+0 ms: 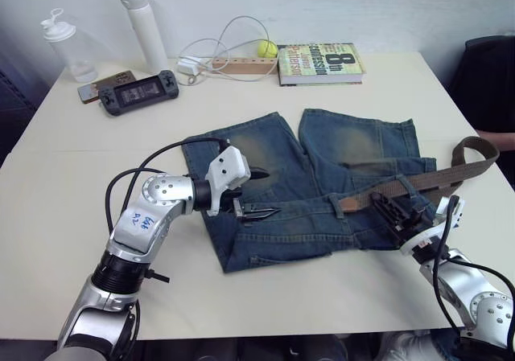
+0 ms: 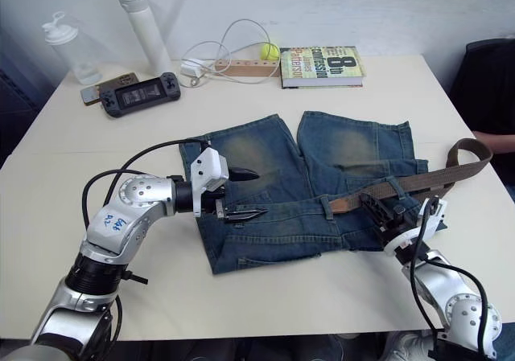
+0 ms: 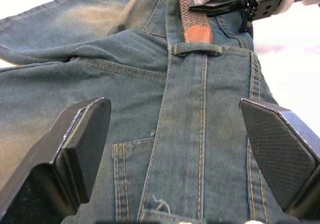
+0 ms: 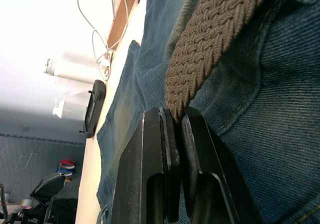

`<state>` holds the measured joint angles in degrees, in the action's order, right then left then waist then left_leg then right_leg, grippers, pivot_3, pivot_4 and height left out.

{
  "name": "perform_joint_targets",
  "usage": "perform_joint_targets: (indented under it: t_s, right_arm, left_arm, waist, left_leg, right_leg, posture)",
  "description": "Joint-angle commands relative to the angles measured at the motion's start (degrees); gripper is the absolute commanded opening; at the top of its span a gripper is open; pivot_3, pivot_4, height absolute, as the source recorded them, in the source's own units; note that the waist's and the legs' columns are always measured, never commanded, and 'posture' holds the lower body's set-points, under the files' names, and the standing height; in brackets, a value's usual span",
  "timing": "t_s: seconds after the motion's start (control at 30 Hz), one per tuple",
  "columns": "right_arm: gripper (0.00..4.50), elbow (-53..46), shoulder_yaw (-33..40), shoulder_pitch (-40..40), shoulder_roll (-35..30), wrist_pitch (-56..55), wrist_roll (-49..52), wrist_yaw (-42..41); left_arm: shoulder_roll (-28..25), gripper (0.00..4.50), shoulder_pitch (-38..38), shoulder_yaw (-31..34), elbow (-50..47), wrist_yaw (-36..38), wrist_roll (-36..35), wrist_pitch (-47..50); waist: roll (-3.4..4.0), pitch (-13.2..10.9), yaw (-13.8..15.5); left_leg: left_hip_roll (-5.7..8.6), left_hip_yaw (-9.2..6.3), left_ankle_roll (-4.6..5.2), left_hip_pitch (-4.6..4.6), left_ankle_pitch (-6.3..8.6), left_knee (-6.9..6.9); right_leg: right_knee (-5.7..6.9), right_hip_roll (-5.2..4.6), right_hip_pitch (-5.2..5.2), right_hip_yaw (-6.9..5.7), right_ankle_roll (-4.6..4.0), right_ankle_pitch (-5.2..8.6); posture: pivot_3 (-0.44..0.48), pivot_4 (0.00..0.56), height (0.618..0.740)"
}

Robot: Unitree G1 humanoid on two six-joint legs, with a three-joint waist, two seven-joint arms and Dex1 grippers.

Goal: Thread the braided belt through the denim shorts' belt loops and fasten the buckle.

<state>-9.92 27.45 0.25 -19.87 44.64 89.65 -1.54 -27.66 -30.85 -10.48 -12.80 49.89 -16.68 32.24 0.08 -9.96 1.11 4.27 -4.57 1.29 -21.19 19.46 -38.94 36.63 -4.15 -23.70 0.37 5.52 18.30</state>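
The denim shorts [image 1: 322, 168] lie flat mid-table, waistband toward me. The braided belt [image 1: 459, 162] comes in from the right along the waistband and passes under a belt loop [image 1: 409, 186]. Its tan tip [image 3: 197, 33] stops just short of another belt loop [image 3: 197, 48] near the waistband's middle. My right gripper [image 4: 175, 115] is shut on the belt a little behind the tip, also seen as the right gripper [image 1: 386, 207]. My left gripper [image 1: 272, 192] hovers open over the left half of the waistband, holding nothing. The buckle is out of view.
Along the table's far edge stand a book [image 1: 319, 62], a tennis ball [image 1: 267, 49], a wooden power strip [image 1: 237, 65] with a white cable, a game console [image 1: 138, 92], a phone [image 1: 103, 84] and two bottles [image 1: 145, 25]. A dark seat [image 1: 491, 71] stands at the right.
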Motion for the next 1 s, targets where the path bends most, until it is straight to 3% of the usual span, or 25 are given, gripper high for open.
perform_joint_targets:
  t_s: [0.03, 0.27, 0.4, 0.6, 0.8, 0.9, 1.0]
  right_arm:
    - [0.05, -4.0, -4.4, 0.4, 3.5, -0.3, -0.8, 2.1]
    - [0.05, -7.0, -9.3, -1.0, 9.9, -2.4, -1.3, 7.0]
    - [0.05, -6.5, -11.4, -2.1, 10.4, -1.9, -3.6, 7.7]
    - [0.05, -6.5, -20.6, -5.0, 9.7, 1.3, -14.5, 8.8]
    - [0.05, -5.2, -17.8, -6.1, 10.2, 1.7, -12.4, 9.9]
    - [1.16, -5.3, -14.1, -5.7, 9.9, 1.0, -8.2, 12.4]
    - [2.56, -5.0, -11.1, -6.1, 10.0, -0.6, -5.4, 15.3]
  left_arm:
    - [0.2, 4.50, -0.8, 0.1, -0.8, 0.3, -0.5, -1.1]
    - [0.7, 4.50, -0.7, -0.3, -0.9, 0.1, -0.4, -1.1]
    - [0.8, 4.50, -0.6, -0.4, -0.9, 0.0, -0.3, -1.1]
    - [0.6, 4.50, -0.4, -0.4, -1.0, 0.0, -0.3, -1.2]
    - [0.8, 4.50, -0.5, -0.5, -0.9, -0.2, -0.3, -1.1]
    - [0.9, 4.50, -0.5, -0.6, -0.7, -0.2, -0.3, -1.3]
    - [1.0, 4.50, -0.4, -0.7, -0.6, -0.2, -0.2, -1.4]
  waist:
    - [0.00, 0.0, -0.2]
    - [0.00, 0.0, -1.4]
    - [0.00, 0.0, -1.4]
    - [-0.31, 0.2, -2.3]
    - [-0.33, 0.2, -2.8]
    - [-0.33, 0.2, -2.5]
    - [-0.32, 0.2, -2.5]
  left_leg:
    - [-0.01, 0.00, -0.01, 0.00, 0.00, 0.02]
    - [-0.02, -0.03, -0.07, 0.06, -0.03, 0.11]
    - [-0.02, -0.05, -0.09, 0.06, -0.03, 0.11]
    - [-0.02, -0.09, -0.14, 0.19, -0.02, 0.17]
    - [-0.02, -0.19, -0.26, 0.34, -0.07, 0.49]
    - [-0.02, -0.19, -0.29, 0.40, -0.09, 0.60]
    - [-0.01, -0.21, -0.30, 0.39, -0.10, 0.64]
  right_leg:
    - [0.01, 0.01, -0.01, 0.00, 0.00, 0.00]
    - [0.22, 0.06, -0.04, 0.04, -0.02, 0.01]
    - [0.23, 0.07, -0.06, 0.05, -0.03, 0.02]
    - [0.22, 0.14, -0.05, 0.11, -0.08, 0.04]
    - [0.27, 0.21, -0.08, 0.14, -0.19, 0.10]
    - [0.26, 0.21, -0.06, 0.15, -0.19, 0.11]
    - [0.26, 0.20, -0.06, 0.15, -0.20, 0.11]
  posture:
    - [0.000, 0.150, 0.734]
    - [0.000, 0.150, 0.734]
    - [0.000, 0.150, 0.734]
    - [0.000, 0.150, 0.734]
    - [0.000, 0.150, 0.734]
    - [0.000, 0.150, 0.734]
    - [0.000, 0.150, 0.734]
